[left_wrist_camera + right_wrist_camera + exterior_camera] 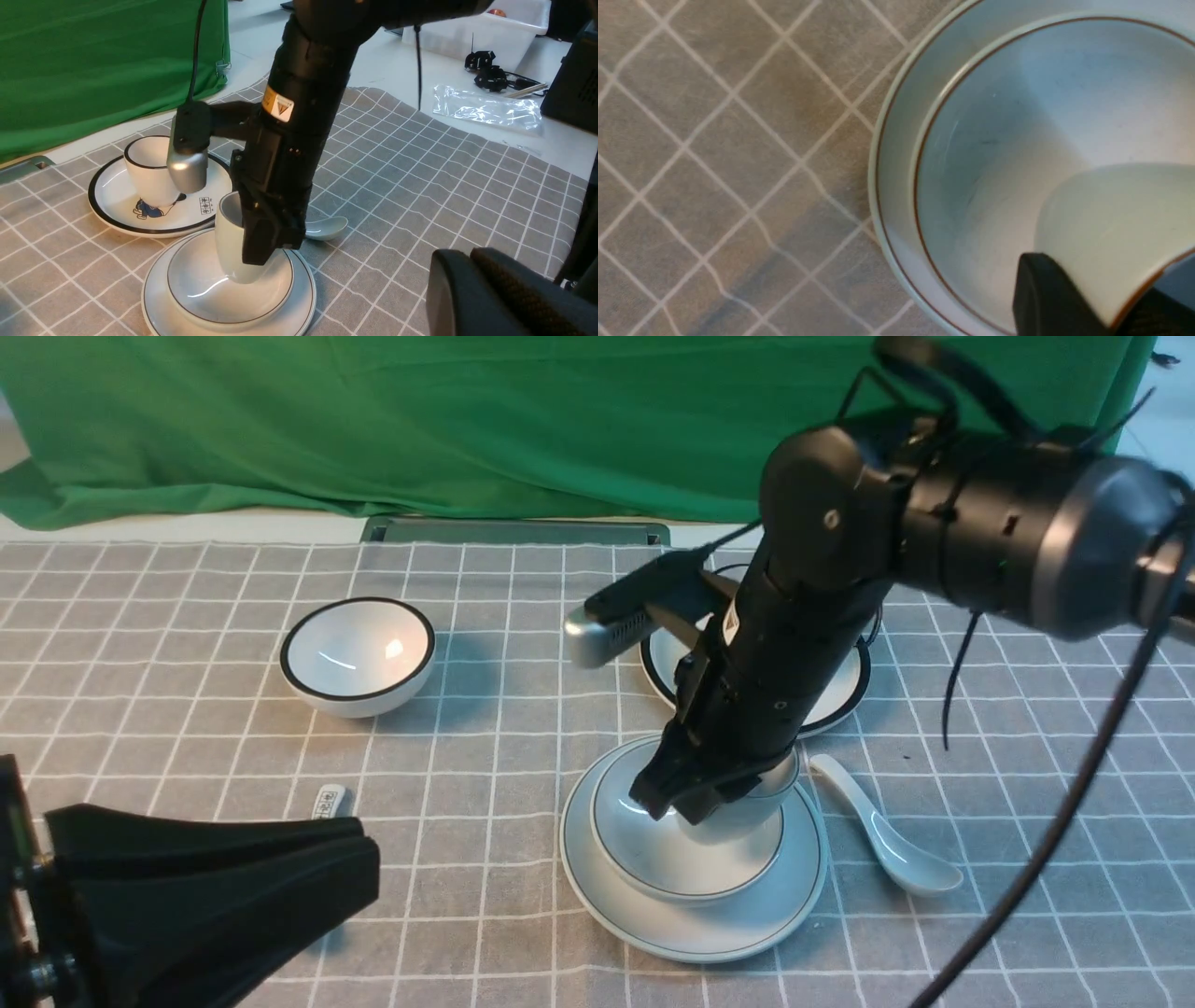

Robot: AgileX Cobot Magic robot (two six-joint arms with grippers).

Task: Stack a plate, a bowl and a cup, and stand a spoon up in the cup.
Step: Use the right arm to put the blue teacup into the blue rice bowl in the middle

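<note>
The white plate with a thin grey rim line lies on the cloth, and the shallow bowl sits in it. My right gripper is shut on the rim of the small white cup and holds it slightly tilted inside the bowl; whether its base touches I cannot tell. In the left wrist view the cup hangs in the bowl on the plate. The plain white spoon lies on the cloth right of the plate. My left gripper is shut and empty at the near left.
A black-rimmed bowl stands at the far left. A black-rimmed cup stands on the cartoon plate just behind the stack. A marked spoon peeks out by my left gripper. A green curtain closes the back.
</note>
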